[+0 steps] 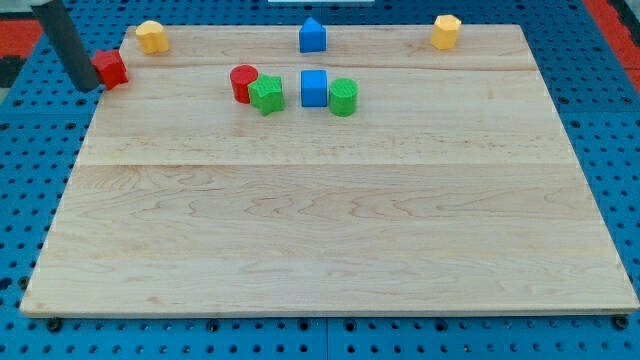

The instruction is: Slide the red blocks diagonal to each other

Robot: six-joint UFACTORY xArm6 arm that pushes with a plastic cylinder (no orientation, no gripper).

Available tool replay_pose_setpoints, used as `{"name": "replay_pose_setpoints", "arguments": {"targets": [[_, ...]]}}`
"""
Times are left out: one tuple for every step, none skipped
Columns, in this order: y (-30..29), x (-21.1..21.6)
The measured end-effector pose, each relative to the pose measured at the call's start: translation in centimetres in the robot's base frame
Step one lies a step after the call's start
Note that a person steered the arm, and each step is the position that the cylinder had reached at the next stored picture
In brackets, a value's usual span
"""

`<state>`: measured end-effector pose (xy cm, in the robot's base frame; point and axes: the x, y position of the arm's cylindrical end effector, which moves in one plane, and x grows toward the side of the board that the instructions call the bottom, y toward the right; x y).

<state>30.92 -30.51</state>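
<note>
A red block [112, 67] of uneven shape sits at the board's top left edge. My tip [90, 85] is right against its left side, at the board's left border. A red cylinder [242, 82] stands to the right, touching a green star-shaped block [267, 94] on its right.
A blue cube [314, 88] and a green cylinder [343, 97] stand side by side right of the green star. Along the top edge are a yellow block [151, 36], a blue house-shaped block [313, 35] and a yellow hexagonal block [446, 31]. The wooden board [330, 220] lies on a blue pegboard.
</note>
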Motion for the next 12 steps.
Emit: {"name": "replay_pose_setpoints", "arguments": {"targets": [[0.0, 0.1], [0.9, -0.6], [13.4, 0.9], [12.7, 5.7], [1.6, 3.9], [0.0, 3.1], [0.1, 0.4], [0.1, -4.6], [3.0, -6.2], [11.8, -1.1], [16.7, 2.3], [13.9, 2.7]]}}
